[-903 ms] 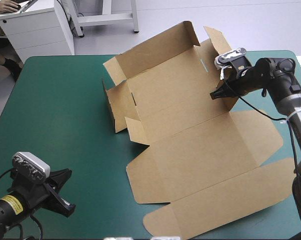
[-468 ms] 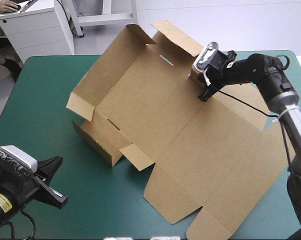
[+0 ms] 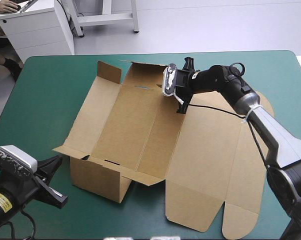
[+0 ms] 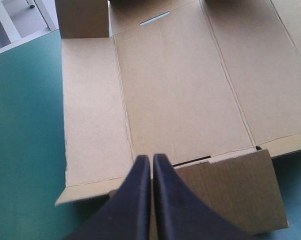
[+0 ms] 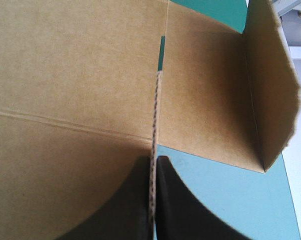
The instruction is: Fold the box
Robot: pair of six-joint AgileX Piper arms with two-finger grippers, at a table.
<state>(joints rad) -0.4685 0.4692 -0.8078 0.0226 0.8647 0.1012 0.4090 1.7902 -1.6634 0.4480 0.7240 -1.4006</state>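
Note:
The brown box lies partly formed on the teal-green cover. Its near-left wall and far end flaps stand up, and the lid panel lies flat toward the right. My right gripper is over the far middle of the table, shut on a raised edge of board. In the right wrist view the box edge runs straight between that gripper. My left gripper hangs near the front left corner, shut and holding nothing. In the left wrist view the gripper points at the box just short of its near wall.
Bare teal-green cover stretches along the table's left side and around the left gripper. The flat lid flaps reach close to the front right edge. A white cabinet stands beyond the far left corner.
The right gripper has swung left along the far side, turning and dragging the box anticlockwise toward the table's left. The left gripper drew back slightly earlier, then stayed still.

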